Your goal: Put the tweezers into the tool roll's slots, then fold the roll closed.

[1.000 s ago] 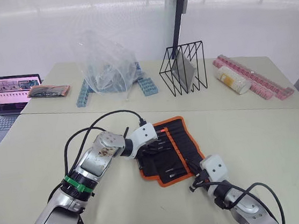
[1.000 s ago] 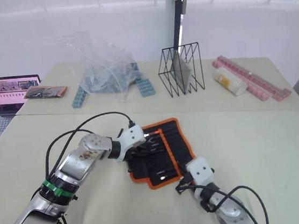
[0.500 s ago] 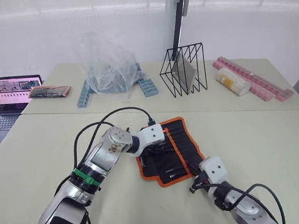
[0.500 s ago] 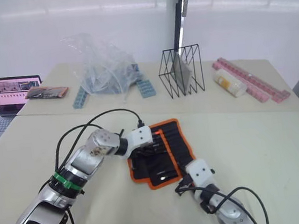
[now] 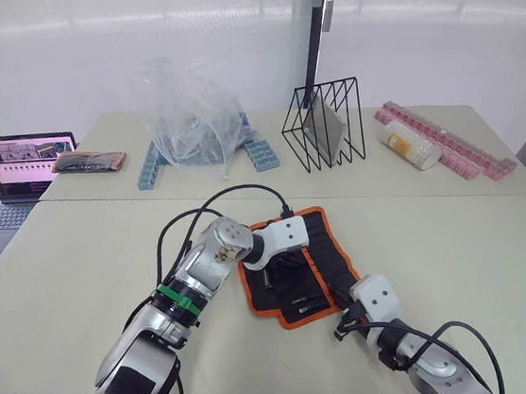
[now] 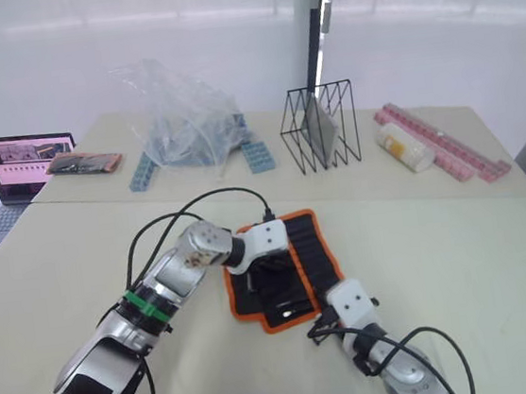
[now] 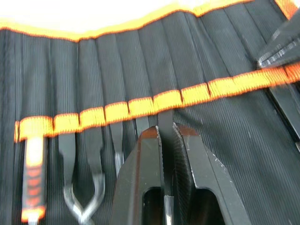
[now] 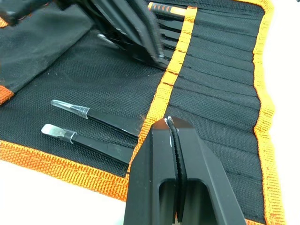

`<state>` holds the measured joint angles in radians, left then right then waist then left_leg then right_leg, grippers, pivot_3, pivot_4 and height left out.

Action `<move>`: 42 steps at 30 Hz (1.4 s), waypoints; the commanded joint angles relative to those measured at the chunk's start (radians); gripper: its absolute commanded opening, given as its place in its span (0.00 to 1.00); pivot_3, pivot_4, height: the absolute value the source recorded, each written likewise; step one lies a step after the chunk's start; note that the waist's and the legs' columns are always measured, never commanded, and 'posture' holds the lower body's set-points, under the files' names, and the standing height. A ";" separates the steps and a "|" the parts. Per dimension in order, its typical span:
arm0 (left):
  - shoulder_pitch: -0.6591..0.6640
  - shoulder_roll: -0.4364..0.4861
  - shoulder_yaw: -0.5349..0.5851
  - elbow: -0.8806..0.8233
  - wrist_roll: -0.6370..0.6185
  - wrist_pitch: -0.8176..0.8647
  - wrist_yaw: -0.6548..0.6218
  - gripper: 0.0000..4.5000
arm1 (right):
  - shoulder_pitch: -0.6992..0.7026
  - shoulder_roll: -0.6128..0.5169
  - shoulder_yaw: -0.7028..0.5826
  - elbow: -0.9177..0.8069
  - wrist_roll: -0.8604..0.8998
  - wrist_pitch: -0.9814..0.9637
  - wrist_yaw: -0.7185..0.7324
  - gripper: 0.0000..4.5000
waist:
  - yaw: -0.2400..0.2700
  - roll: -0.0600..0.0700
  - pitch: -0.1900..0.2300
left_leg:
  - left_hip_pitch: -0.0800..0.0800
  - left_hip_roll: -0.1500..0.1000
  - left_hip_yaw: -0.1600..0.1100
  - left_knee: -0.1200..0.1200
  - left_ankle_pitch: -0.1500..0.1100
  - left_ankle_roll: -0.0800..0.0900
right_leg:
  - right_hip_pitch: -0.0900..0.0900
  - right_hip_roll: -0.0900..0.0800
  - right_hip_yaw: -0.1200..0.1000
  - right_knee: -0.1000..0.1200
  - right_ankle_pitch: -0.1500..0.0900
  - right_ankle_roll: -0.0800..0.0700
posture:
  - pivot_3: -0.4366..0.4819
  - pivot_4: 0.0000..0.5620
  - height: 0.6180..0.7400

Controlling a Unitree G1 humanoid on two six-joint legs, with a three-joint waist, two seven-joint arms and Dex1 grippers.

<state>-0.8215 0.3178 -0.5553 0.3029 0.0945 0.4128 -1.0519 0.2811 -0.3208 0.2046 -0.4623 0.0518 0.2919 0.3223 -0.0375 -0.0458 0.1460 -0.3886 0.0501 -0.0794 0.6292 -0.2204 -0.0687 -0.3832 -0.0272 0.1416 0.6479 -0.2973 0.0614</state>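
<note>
The tool roll (image 5: 330,246) lies open on the near table, black with orange edging and an orange band (image 7: 140,104) across its slots. My left gripper (image 7: 166,133) is over the roll's middle, shut on one slim black tweezer (image 7: 165,117) whose end sits at the band, at a slot mouth. Other tweezers (image 7: 96,159) stand in neighbouring slots, beside an orange-handled tool (image 7: 33,173). Two more tweezers (image 8: 93,117) lie slotted near the roll's near edge. My right gripper (image 8: 169,123) is shut, its tips resting on the orange band at the roll's near right corner.
At the back of the table stand a clear plastic bag (image 5: 187,115) over blue racks, a black wire rack (image 5: 323,124) and pink trays (image 5: 447,143). A laptop (image 5: 22,163) and a small flat packet (image 5: 88,162) are at the far left.
My left gripper has moved right, from the roll's left edge to over its middle slots. The right gripper has stayed at the near right corner.
</note>
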 commanded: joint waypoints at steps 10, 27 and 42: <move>0.000 -0.081 -0.008 0.101 0.046 -0.077 0.028 0.01 | 0.060 -0.025 0.074 0.097 -0.029 0.137 0.028 0.00 | 0.006 0.000 -0.003 | 0.011 0.000 0.000 0.000 -0.001 0.001 | 0.013 0.000 0.000 -0.002 -0.001 0.001 | 0.48 0.27 0.84; 0.052 0.011 0.094 -0.102 -0.001 0.007 -0.002 0.69 | 0.044 -0.029 0.068 0.119 -0.038 0.125 0.030 0.00 | -0.005 0.000 -0.004 | 0.012 0.000 -0.001 -0.001 0.000 0.001 | 0.014 0.000 0.000 -0.002 -0.001 0.000 | 0.48 0.27 0.84; 0.421 0.259 0.573 -0.625 -0.293 0.235 0.070 0.84 | -0.012 -0.035 0.037 0.169 -0.019 0.154 0.053 0.00 | -0.031 0.003 -0.002 | 0.015 0.002 -0.001 -0.003 -0.001 0.000 | 0.014 0.001 0.001 -0.001 -0.002 -0.001 | 0.48 0.27 0.84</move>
<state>-0.4312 0.5532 -0.0459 -0.2738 -0.1703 0.6537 -0.9968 0.2308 -0.3403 0.2257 -0.4380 0.0473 0.3187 0.3698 -0.0684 -0.0427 0.1440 -0.3734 0.0517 -0.0800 0.6264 -0.2209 -0.0682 -0.3696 -0.0265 0.1423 0.6469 -0.2992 0.0605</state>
